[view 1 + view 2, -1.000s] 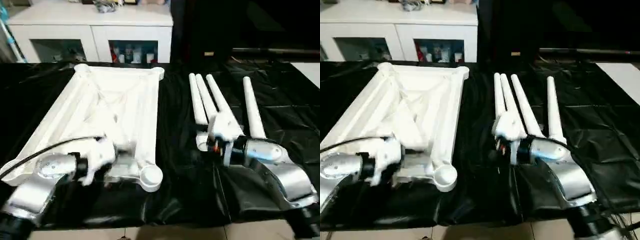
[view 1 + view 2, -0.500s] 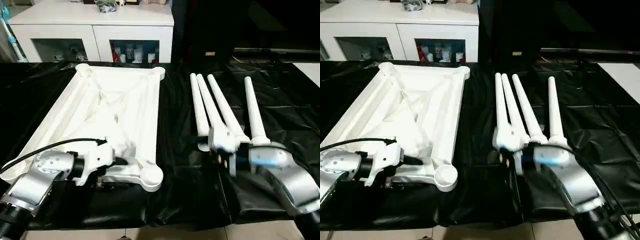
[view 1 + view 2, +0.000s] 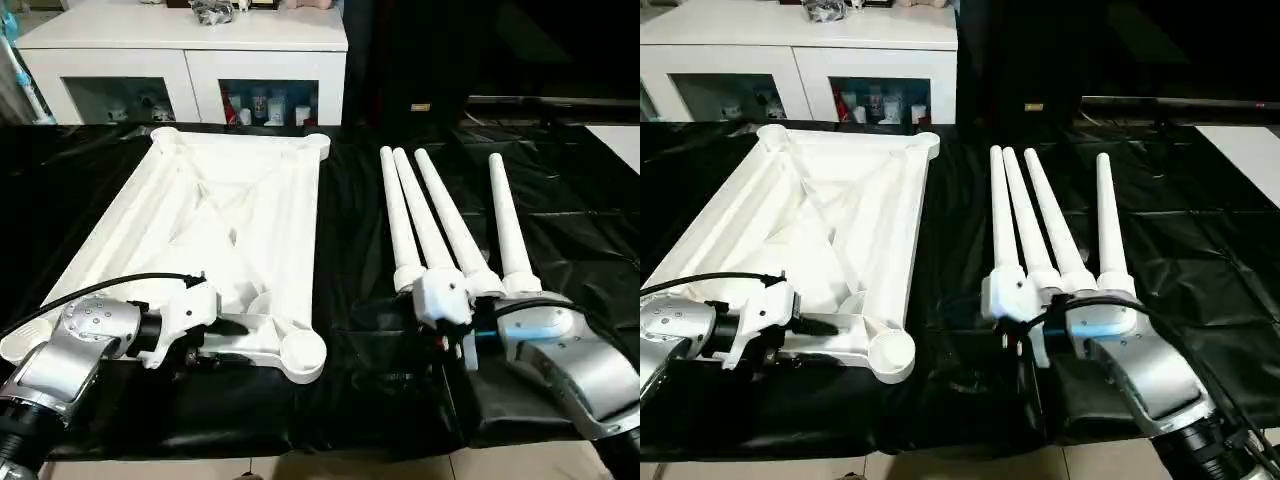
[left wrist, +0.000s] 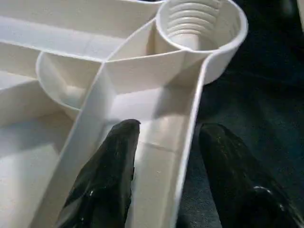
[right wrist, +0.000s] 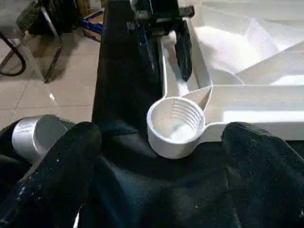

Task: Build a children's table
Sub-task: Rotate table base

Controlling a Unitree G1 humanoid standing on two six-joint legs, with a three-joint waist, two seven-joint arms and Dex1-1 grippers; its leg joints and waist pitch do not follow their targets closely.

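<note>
The white tabletop (image 3: 235, 205) lies underside up on the black sheet, rim and ribs showing. Its near right corner socket (image 3: 301, 353) is empty, with ridges inside (image 4: 192, 21). My left gripper (image 4: 171, 137) is open and straddles the near rim beside that socket, one finger (image 4: 111, 171) inside the rim and the other on the sheet side. Four white legs (image 3: 428, 228) lie side by side to the right, thick ends toward me. My right gripper (image 5: 164, 137) is open just in front of those thick ends, nothing between its fingers, facing the socket (image 5: 175, 126).
A white glass-door cabinet (image 3: 190, 55) stands behind the black-sheeted table (image 3: 350, 395). The sheet's near edge meets tiled floor (image 3: 350, 468). A cable (image 3: 95, 290) loops over my left forearm. A chair leg (image 5: 45, 33) and a box (image 5: 92, 23) stand on the floor beyond the table's near edge.
My left gripper has come down from over the tabletop and settled astride its near rim. My right wrist has drawn back from above the legs' thick ends toward me.
</note>
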